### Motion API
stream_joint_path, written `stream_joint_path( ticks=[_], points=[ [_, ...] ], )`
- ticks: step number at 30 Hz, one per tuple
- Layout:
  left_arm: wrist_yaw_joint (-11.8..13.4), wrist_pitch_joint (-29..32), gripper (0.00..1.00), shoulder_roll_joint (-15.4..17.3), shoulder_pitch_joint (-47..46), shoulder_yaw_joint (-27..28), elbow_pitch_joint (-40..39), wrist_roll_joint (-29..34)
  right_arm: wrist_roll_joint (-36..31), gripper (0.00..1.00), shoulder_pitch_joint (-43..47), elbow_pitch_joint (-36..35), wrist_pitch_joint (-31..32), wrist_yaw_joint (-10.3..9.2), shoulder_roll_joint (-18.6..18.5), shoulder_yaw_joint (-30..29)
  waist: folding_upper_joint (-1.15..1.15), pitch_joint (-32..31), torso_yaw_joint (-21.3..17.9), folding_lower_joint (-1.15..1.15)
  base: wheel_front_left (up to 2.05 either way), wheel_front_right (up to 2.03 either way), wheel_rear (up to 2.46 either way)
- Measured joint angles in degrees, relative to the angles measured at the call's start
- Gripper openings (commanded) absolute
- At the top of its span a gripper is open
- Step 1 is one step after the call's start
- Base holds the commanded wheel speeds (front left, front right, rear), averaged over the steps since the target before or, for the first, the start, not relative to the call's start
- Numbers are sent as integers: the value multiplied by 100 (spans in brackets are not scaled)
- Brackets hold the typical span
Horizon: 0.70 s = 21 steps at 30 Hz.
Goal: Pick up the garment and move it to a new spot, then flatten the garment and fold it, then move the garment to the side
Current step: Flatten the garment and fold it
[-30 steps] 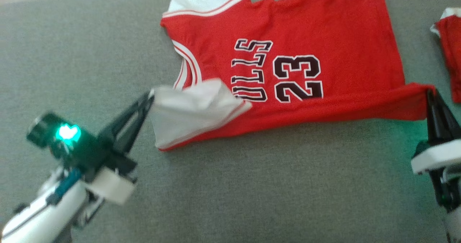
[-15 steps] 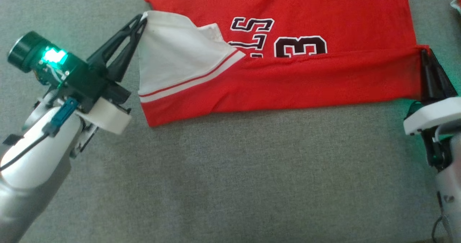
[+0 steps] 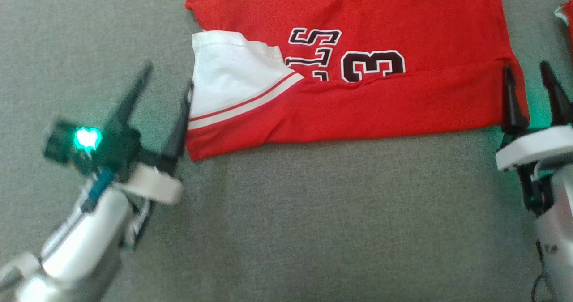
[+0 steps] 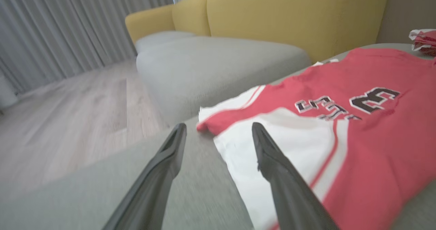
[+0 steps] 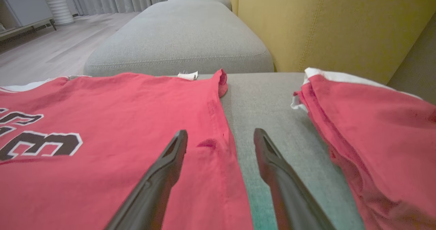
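Grey upholstered seat (image 3: 286, 230). Yellow backrest (image 4: 289, 15) behind the red jersey (image 3: 380, 109), wood floor (image 4: 68, 107) off its collar end. Jersey lies flat, near edge folded over. Left gripper (image 3: 168, 76), fingers apart, beside its white sleeve. Right gripper (image 3: 525, 65), fingers apart, straddles its hem.

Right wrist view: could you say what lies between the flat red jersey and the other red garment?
Bare grey seat fabric, with one finger of the right gripper over it, in the right wrist view.
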Motion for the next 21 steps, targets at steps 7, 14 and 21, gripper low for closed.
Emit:
stream_joint_path(
  ticks=[7,14,21],
  points=[
    [56,105,100,-291,840,-29,115,-676,67,100,354,84,-54,0,76,-12,0,-128,18,0,0,0,0],
    [-178,614,100,-378,1111,-216,557,-1026,67,100,356,133,-55,0,94,12,0,-226,-46,0,0,0,0],
    [-465,891,0,-414,1082,-342,597,-1187,115,100,386,274,-56,0,97,43,0,-299,-60,0,0,0,0]
  ],
)
